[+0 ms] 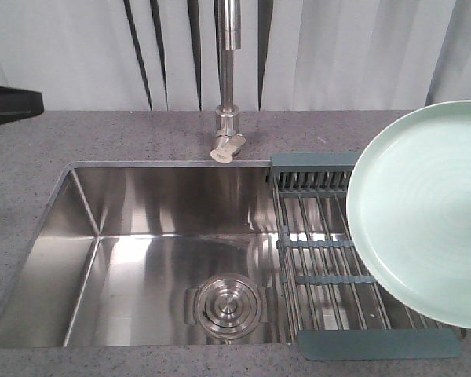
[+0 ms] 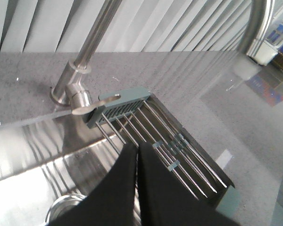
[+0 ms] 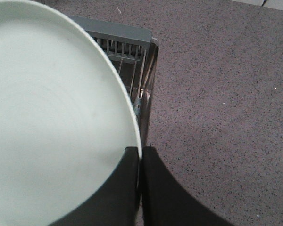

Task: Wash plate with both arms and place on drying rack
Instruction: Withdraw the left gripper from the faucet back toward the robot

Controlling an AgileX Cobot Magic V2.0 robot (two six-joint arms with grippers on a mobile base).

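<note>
Mint-green plate is pinched at its rim by the right gripper, closed tight on the edge. It spreads ahead and to that gripper's left, tilted, over the drying rack below; can't tell if the lower edge touches. Risk as I read it: with one thin edge grip the plate may pivot or slip onto the wires or into the sink. Left gripper is closed on nothing, rack just ahead, faucet beyond. No obstruction on the visible wires
</note>
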